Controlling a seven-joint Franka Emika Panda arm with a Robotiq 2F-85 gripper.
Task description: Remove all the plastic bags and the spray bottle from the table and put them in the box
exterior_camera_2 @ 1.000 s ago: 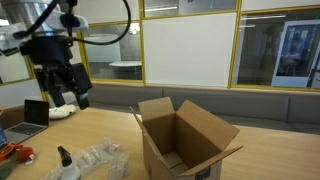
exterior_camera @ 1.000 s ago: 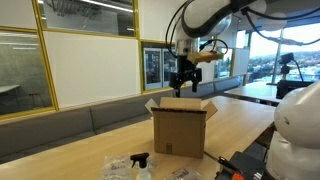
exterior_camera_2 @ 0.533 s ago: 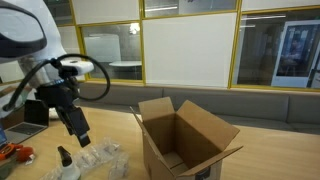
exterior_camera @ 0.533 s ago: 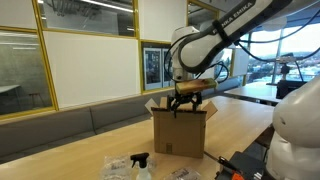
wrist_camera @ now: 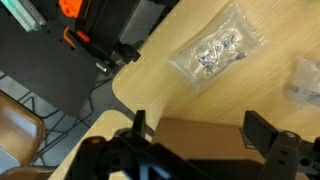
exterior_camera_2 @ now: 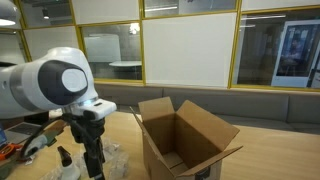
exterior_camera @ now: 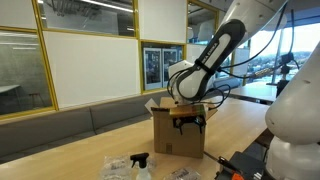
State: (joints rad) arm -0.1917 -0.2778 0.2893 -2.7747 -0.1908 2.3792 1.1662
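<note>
The cardboard box [exterior_camera: 168, 135] [exterior_camera_2: 190, 140] stands open on the light-wood table [exterior_camera: 240, 122] [exterior_camera_2: 275, 165]. My gripper [exterior_camera: 189, 126] [exterior_camera_2: 95, 168] [wrist_camera: 200, 132] hangs low in front of the box's side, open, with nothing gripped. The wrist view shows a brown surface [wrist_camera: 200, 145] behind the jaws, which looks like the box. The spray bottle [exterior_camera: 141, 166] [exterior_camera_2: 63, 158] stands near the table's corner. Clear plastic bags [exterior_camera: 117, 168] [exterior_camera_2: 116, 158] lie round it, and another bag [exterior_camera: 180, 174] lies in front of the box. One bag [wrist_camera: 215, 52] holding small pieces lies beyond my fingertips, and a further bag [wrist_camera: 308, 80] sits at the right edge.
The table's edge and rounded corner [wrist_camera: 118, 88] lie close to my gripper. Black and orange gear [wrist_camera: 75, 25] [exterior_camera: 240, 166] sits beyond that edge. A grey bench [exterior_camera: 70, 125] runs along the glass wall.
The arm has come almost straight down to a low spot in front of the box, near the bags. The jaws stayed open. Nothing on the table moved.
</note>
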